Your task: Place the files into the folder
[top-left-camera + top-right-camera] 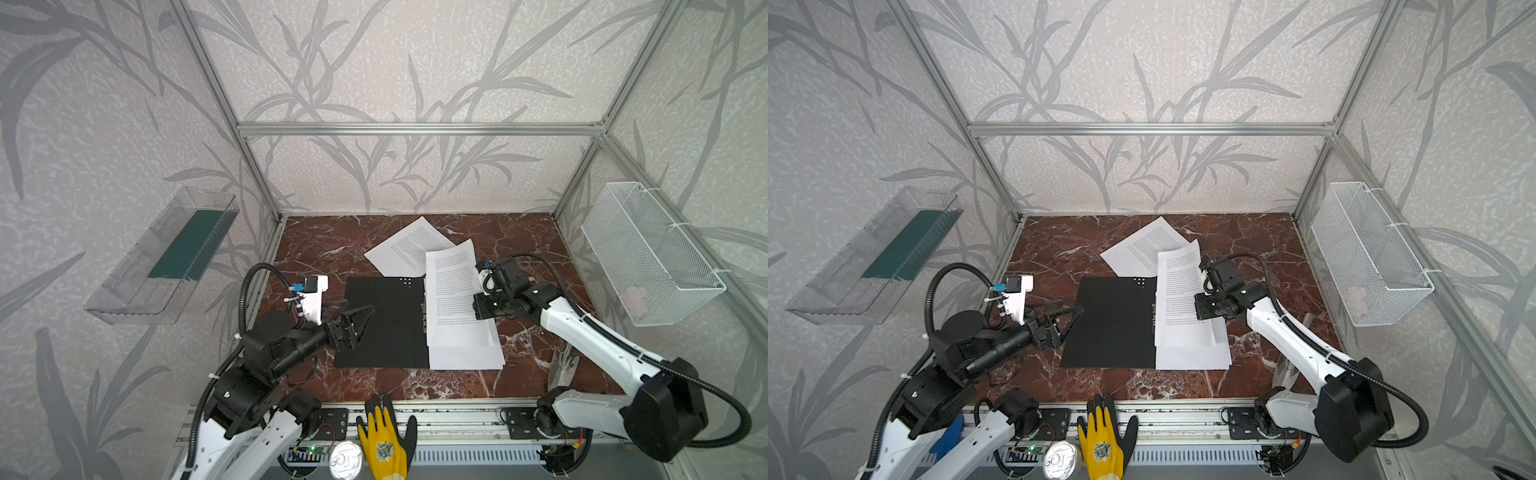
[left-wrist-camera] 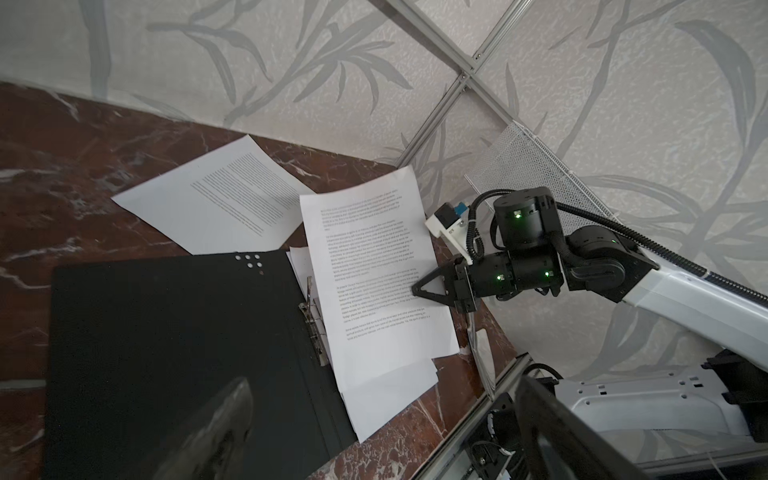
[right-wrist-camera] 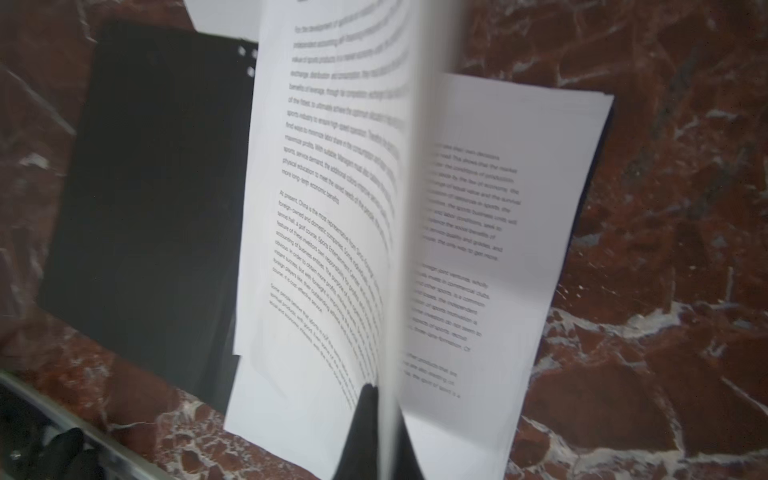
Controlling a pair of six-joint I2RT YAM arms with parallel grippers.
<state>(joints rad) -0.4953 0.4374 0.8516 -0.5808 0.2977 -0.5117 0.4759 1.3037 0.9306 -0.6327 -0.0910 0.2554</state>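
The black folder (image 1: 386, 322) (image 1: 1113, 322) lies open and flat on the table, with a metal clip (image 2: 313, 316) at its spine. A stack of files (image 1: 465, 357) (image 2: 386, 395) rests on its right half. My right gripper (image 1: 477, 305) (image 3: 382, 399) is shut on the right edge of one printed sheet (image 1: 455, 286) (image 3: 324, 208), which is lifted and curled above that stack. Another sheet (image 1: 409, 245) (image 2: 220, 199) lies loose behind the folder. My left gripper (image 1: 359, 306) (image 2: 386, 436) hangs open over the folder's left edge, holding nothing.
A clear tray with a dark green panel (image 1: 187, 245) hangs on the left wall. A white wire basket (image 1: 648, 253) hangs on the right wall. A yellow-and-black glove (image 1: 386, 440) and a tin can (image 1: 345, 459) lie at the front rail.
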